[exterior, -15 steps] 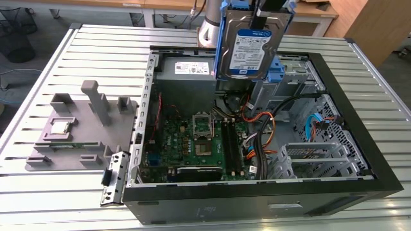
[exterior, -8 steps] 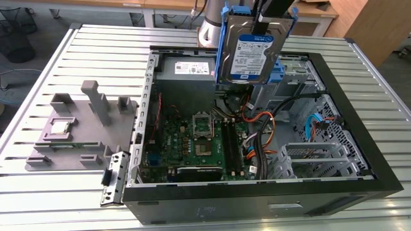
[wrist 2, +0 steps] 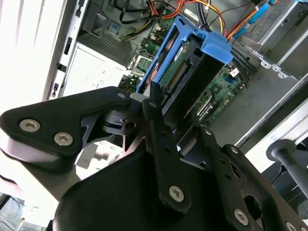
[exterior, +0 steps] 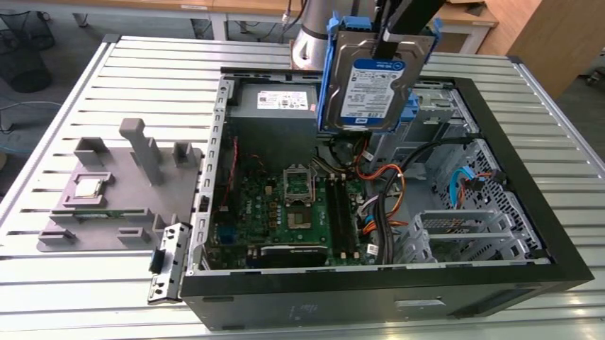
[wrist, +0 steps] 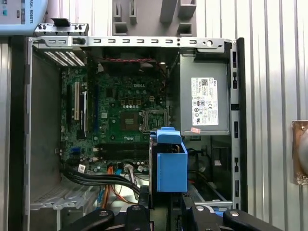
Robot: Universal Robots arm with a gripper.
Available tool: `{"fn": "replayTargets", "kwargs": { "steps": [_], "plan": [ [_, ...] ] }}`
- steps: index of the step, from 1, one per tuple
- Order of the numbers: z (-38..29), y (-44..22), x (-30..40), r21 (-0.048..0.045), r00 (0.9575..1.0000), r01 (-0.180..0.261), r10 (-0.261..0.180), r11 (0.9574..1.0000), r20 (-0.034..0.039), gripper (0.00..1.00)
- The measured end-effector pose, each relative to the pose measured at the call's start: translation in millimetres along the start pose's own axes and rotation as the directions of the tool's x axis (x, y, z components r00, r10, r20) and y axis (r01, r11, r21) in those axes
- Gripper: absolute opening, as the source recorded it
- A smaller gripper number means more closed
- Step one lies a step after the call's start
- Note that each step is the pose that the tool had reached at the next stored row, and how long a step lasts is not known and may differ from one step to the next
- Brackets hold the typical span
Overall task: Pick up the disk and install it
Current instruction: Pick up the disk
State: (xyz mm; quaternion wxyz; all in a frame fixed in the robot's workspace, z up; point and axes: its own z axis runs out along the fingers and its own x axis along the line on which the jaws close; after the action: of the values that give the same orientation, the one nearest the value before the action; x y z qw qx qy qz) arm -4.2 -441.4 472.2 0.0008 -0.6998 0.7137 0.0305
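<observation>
**Disk clamped on end above the open case**

My gripper (exterior: 385, 44) is clamped on the disk (exterior: 373, 88), gripping near its upper end. The disk hangs on end over the computer case (exterior: 378, 280). In the exterior view its long axis runs twelve to six, the label faces the camera, and the blue carrier lines both long edges.

From the disk, the power supply (exterior: 274, 105) sits at nine o'clock and the motherboard (exterior: 293, 205) at seven. Orange cables (exterior: 389, 177) lie just below at six, and a metal drive cage (exterior: 463, 227) at five. The case walls ring all this, with open air above. Well off at eight, a grey fixture (exterior: 104, 198) rests on the slatted table (exterior: 57, 283).
</observation>
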Motion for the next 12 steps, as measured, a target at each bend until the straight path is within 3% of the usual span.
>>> {"fn": "replayTargets", "kwargs": {
  "steps": [7,12],
  "plan": [
    [0.7,-0.2,7.1,0.0,1.0,0.0,0.0,1.0,0.0,0.35],
    [0.7,-0.2,8.0,0.0,1.0,0.0,0.0,1.0,0.0,0.35]
  ]
}}
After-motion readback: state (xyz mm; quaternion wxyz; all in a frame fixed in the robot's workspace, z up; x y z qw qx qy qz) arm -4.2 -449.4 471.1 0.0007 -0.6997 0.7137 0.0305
